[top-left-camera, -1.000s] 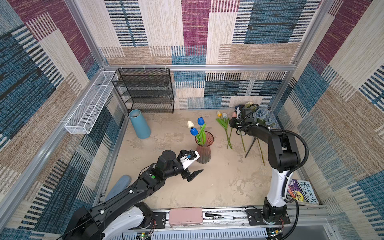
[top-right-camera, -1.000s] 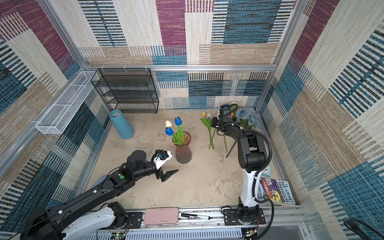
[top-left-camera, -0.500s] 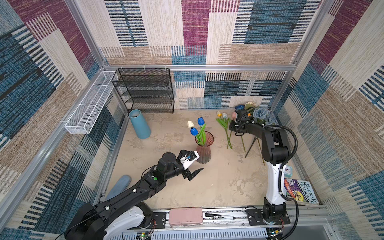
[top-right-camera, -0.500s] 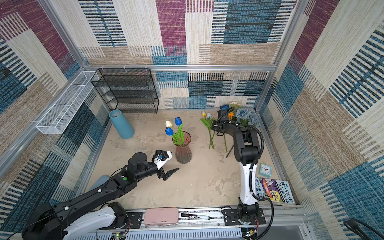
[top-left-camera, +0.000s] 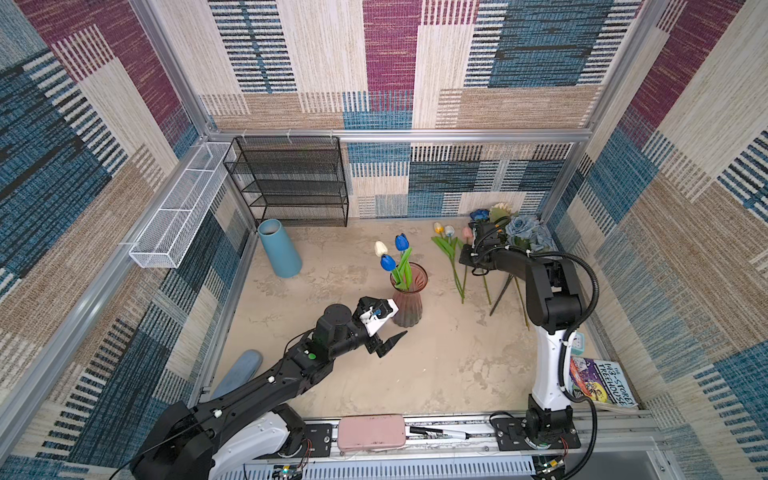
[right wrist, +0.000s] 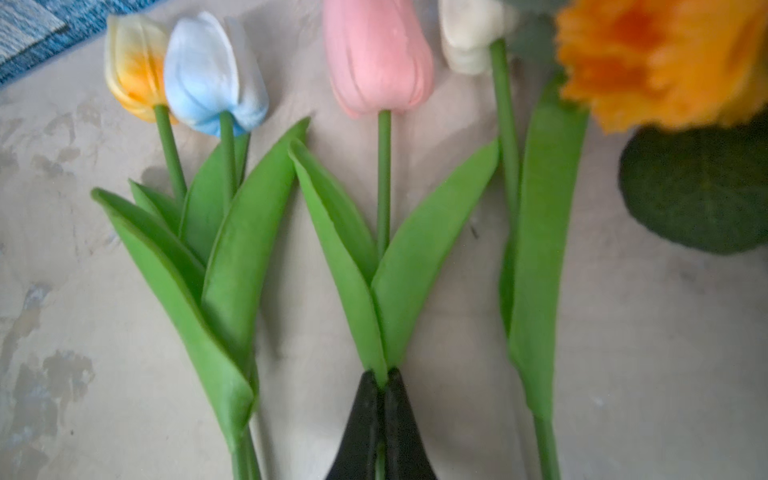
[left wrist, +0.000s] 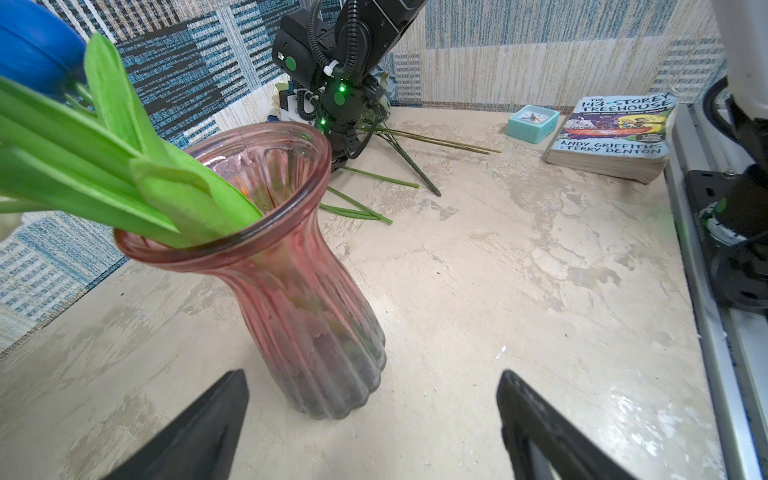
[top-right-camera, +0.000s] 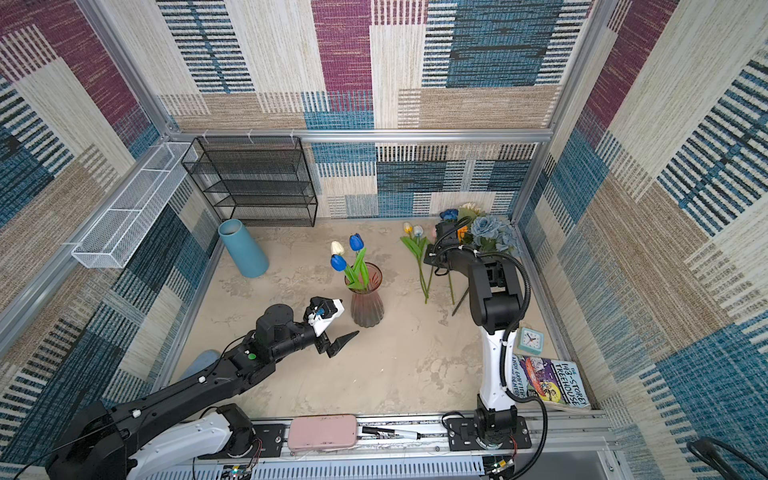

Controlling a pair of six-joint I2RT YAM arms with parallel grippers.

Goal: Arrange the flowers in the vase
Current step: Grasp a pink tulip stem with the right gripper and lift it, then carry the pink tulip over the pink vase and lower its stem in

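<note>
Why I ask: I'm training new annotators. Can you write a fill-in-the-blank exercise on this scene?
The right tool is shut on the stem of a tulip whose bloom is ____.
The number of blooms standing in the vase is ____.
The left tool, near the vase's foot, stands ____.
Beside the book sits a small teal ____.
Missing: pink; three; open; clock.

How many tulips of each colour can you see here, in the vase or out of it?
Blue tulips: 2
White tulips: 2
Pale blue tulip: 1
Yellow tulip: 1
Pink tulip: 1
Total: 7
</note>
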